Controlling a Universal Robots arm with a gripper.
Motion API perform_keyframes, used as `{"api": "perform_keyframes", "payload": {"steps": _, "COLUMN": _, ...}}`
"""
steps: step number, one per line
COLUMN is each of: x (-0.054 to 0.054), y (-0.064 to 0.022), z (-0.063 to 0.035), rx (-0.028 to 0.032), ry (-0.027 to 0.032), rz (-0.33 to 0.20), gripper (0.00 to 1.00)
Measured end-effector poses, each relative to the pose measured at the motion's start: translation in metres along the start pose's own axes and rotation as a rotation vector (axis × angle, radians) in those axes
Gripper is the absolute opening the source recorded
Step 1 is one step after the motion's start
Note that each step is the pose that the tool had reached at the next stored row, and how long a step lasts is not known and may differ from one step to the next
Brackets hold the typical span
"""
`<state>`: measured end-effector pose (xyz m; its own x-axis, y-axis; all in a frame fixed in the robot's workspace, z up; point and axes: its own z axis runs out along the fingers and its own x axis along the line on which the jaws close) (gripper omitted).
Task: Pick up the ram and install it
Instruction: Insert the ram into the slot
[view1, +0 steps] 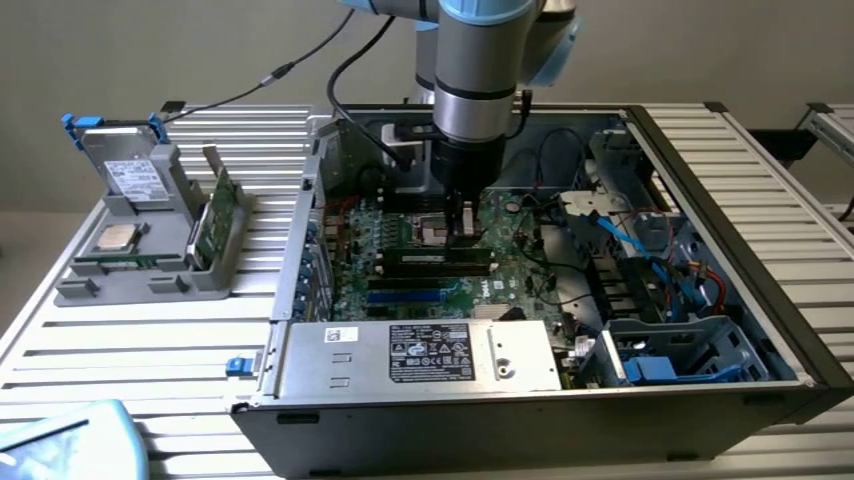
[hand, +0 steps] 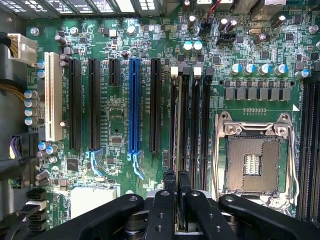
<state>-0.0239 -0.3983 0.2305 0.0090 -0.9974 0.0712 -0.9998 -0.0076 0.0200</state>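
The ram (view1: 430, 258) is a dark stick with a pale label, lying along the memory slots of the motherboard (view1: 514, 290) inside the open computer case. My gripper (view1: 462, 232) reaches straight down onto it near its end on the exterior view's right. From the wrist, the ram (hand: 174, 125) shows edge-on along the outermost black memory slot, beside the other slots (hand: 192, 125). My gripper (hand: 176, 181) has its two fingers (hand: 169, 180) pressed close together on the stick's thin top edge.
An empty processor socket (hand: 252, 162) lies beside the memory slots, with black and blue card slots (hand: 134, 105) on the other side. The power supply (view1: 420, 355), cables (view1: 641, 235) and case walls hem in the board. A grey holder (view1: 147, 250) outside carries a wider green board (view1: 214, 215).
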Motion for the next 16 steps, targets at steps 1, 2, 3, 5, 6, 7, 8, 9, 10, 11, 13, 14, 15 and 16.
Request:
{"api": "perform_keyframes", "payload": {"steps": 1, "x": 0.0, "y": 0.0001, "z": 0.0, "rx": 0.0003, "ry": -0.0001, "rz": 0.0, "gripper": 0.13}}
{"api": "perform_keyframes", "payload": {"steps": 2, "x": 0.0, "y": 0.0004, "z": 0.0001, "rx": 0.0006, "ry": -0.0001, "rz": 0.0, "gripper": 0.13}}
{"api": "perform_keyframes", "payload": {"steps": 3, "x": -0.0001, "y": 0.0008, "z": 0.0001, "rx": 0.0013, "ry": -0.0001, "rz": 0.0, "gripper": 0.13}}
{"api": "perform_keyframes", "payload": {"steps": 5, "x": 0.0, "y": 0.002, "z": 0.0003, "rx": 0.0034, "ry": -0.0001, "rz": 0.0, "gripper": 0.13}}
{"api": "perform_keyframes", "payload": {"steps": 6, "x": 0.0, "y": 0.0027, "z": 0.0004, "rx": 0.0044, "ry": 0.0, "rz": 0.0, "gripper": 0.13}}
{"api": "perform_keyframes", "payload": {"steps": 7, "x": 0.0, "y": 0.003, "z": 0.0004, "rx": 0.0051, "ry": 0.0001, "rz": 0.001, "gripper": 0.13}}
{"api": "perform_keyframes", "payload": {"steps": 8, "x": 0.0, "y": 0.0031, "z": 0.0005, "rx": 0.0054, "ry": 0.0002, "rz": 0.001, "gripper": 0.13}}
{"api": "perform_keyframes", "payload": {"steps": 9, "x": 0.0, "y": 0.0031, "z": 0.0005, "rx": 0.0055, "ry": 0.0008, "rz": 0.0, "gripper": 0.13}}
{"api": "perform_keyframes", "payload": {"steps": 10, "x": 0.0, "y": 0.0031, "z": 0.0005, "rx": 0.0055, "ry": 0.0014, "rz": 0.0, "gripper": 0.13}}
{"api": "perform_keyframes", "payload": {"steps": 11, "x": 0.0, "y": 0.0031, "z": 0.0006, "rx": 0.0055, "ry": 0.0021, "rz": 0.0, "gripper": 0.13}}
{"api": "perform_keyframes", "payload": {"steps": 13, "x": 0.0001, "y": 0.0031, "z": 0.0006, "rx": 0.0056, "ry": 0.003, "rz": 0.0, "gripper": 0.13}}
{"api": "perform_keyframes", "payload": {"steps": 14, "x": 0.0001, "y": 0.0031, "z": 0.0007, "rx": 0.0055, "ry": 0.0039, "rz": 0.0, "gripper": 0.13}}
{"api": "perform_keyframes", "payload": {"steps": 15, "x": 0.0001, "y": 0.0031, "z": 0.0007, "rx": 0.0055, "ry": 0.0049, "rz": 0.0, "gripper": 0.13}}
{"api": "perform_keyframes", "payload": {"steps": 16, "x": 0.0001, "y": 0.0031, "z": 0.0008, "rx": 0.0055, "ry": 0.0058, "rz": 0.0, "gripper": 0.13}}
